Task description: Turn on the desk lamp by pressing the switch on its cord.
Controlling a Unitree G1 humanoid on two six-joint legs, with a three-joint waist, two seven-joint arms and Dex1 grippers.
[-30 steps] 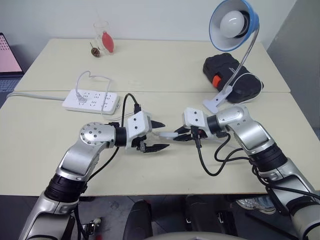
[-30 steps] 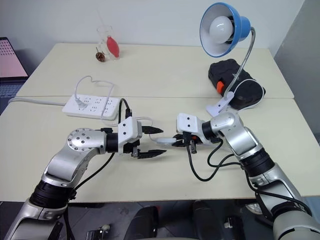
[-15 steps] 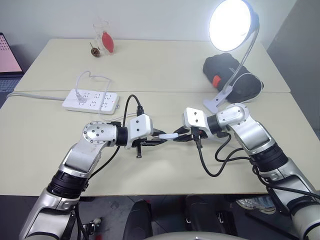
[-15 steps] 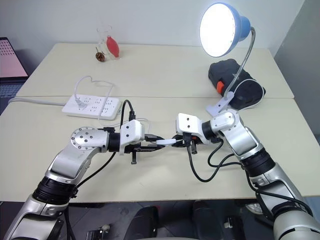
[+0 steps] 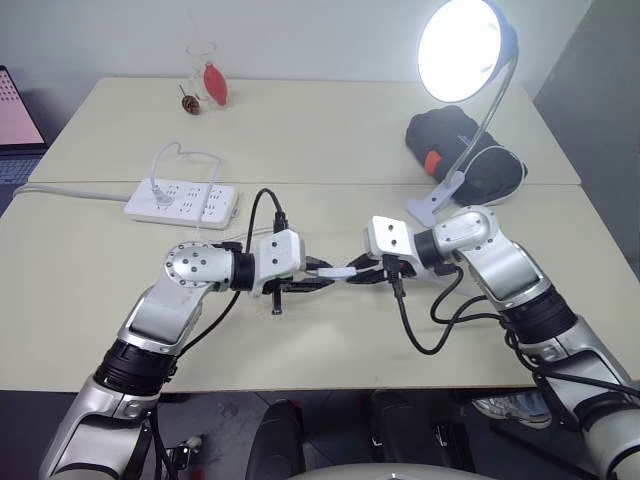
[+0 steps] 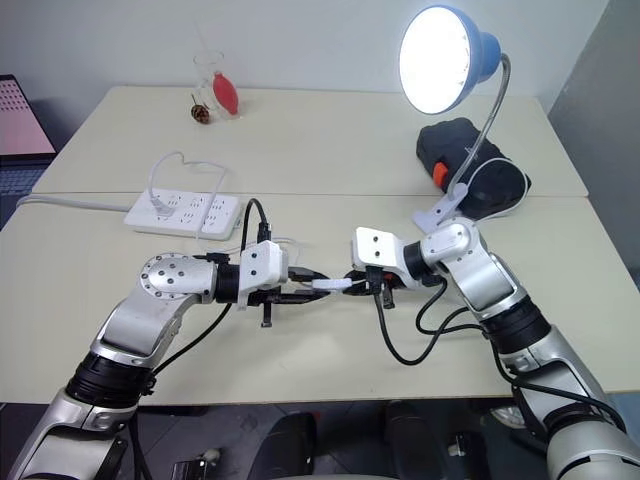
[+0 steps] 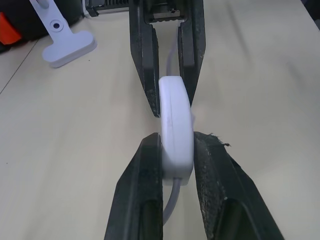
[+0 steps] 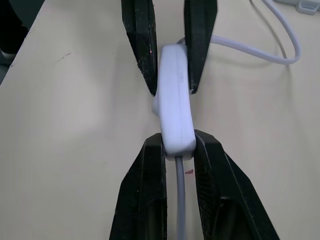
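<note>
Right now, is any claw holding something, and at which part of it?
Yes. Both hold the switch. The right claw grips one end, where the cord enters it, and the left claw pinches the opposite end. The desk lamp is lit.

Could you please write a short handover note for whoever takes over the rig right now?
Left gripper: fingers shut on one end of the switch, held above the table.
Right gripper: shut on the switch's other end, where the cord comes out.
Desk lamp: clipped at the table's right side, bulb lit.
Done: lamp is on.
Left: release the switch with both grippers and withdraw.
</note>
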